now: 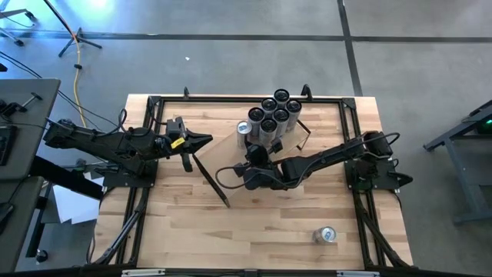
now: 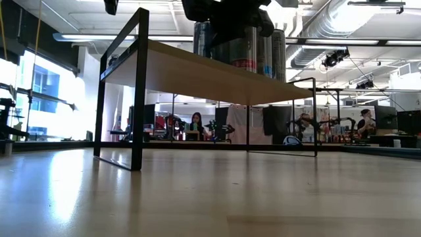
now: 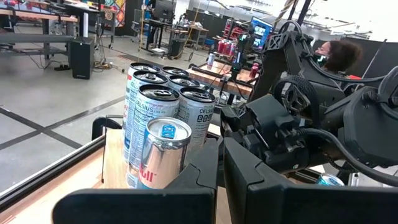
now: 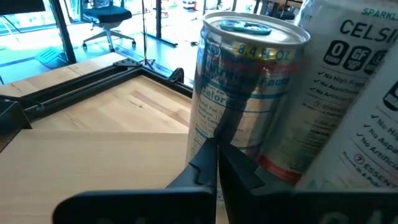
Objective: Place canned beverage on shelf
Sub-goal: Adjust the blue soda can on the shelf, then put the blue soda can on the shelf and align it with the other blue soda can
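My right gripper [image 1: 247, 154], fingers pressed together, sits mid-frame just below the upright silver beverage can [image 1: 244, 129] on the pale wood shelf [image 1: 223, 146]

The dark jointed left arm's hand [image 1: 201, 139] pointed inward from the left, its two fingers pressed together. The dark right arm reached across toward the centre, its hand [image 1: 247, 156] likewise closed, holding nothing.

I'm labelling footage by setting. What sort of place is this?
Probably a robotics lab or open workshop: bare concrete floor, exposed ceiling ducts, and other workbenches with people behind.
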Motion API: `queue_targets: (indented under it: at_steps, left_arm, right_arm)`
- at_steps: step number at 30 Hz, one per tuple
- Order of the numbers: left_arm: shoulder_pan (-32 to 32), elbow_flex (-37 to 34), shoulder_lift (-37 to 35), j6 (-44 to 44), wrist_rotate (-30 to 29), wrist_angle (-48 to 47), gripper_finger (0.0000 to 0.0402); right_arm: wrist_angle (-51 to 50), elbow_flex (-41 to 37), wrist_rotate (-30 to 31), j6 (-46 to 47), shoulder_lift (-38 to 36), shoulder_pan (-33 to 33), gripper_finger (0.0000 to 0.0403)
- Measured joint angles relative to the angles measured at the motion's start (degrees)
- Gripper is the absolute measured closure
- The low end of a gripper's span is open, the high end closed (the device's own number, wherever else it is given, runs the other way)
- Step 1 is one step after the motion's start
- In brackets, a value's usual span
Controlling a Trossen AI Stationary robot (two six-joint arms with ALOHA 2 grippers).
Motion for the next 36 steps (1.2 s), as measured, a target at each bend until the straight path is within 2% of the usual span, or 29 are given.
queue_targets:
  at_steps: [6, 9, 13, 16, 20, 23, 27, 32, 36]
  left_arm:
    - [0.0, 0.0, -0.4, 0.0, 0.0, 0.9, 0.0401]
    - [0.0, 0.0, -1.7, -0.1, 1.7, 2.3, 0.0401]
    - [0.0, 0.0, -3.5, 0.0, 5.0, 1.7, 0.0402]
    - [0.0, 0.0, -4.3, 0.0, 5.0, 0.9, 0.0401]
    - [0.0, 0.0, -4.5, -0.2, 5.1, 0.8, 0.0401]
    - [0.0, 0.0, -4.6, -1.7, 5.3, -0.3, 0.0401]
    - [0.0, 0.0, -4.6, -3.1, 6.2, -1.6, 0.0402]
    - [0.0, 0.0, -4.5, -3.5, 6.5, -1.9, 0.0402]
    - [0.0, 0.0, -4.5, -3.5, 6.5, -2.4, 0.0402]
  right_arm:
    - [-0.8, 0.0, -1.4, -0.2, -0.3, 1.2, 0.0403]
    - [-4.1, 0.0, -7.2, 2.5, -2.1, 1.7, 0.0403]
    - [-14.4, 0.0, -16.9, 5.4, -5.0, 1.7, 0.0403]
    - [-19.7, 0.0, -19.8, 4.7, -7.7, 2.0, 0.0403]
    - [-20.8, -0.1, -23.3, 1.2, -11.4, 3.2, 0.0403]
    - [-17.1, -4.7, -27.8, -0.7, -15.7, 3.9, 0.0403]
    - [-8.5, -17.6, -33.3, 3.2, -24.9, 5.0, 0.0403]
    - [8.5, -33.7, -33.1, 8.0, -38.1, 8.2, 0.0403]
    - [27.6, -42.6, -32.7, 4.3, -45.3, 9.1, 0.0403]
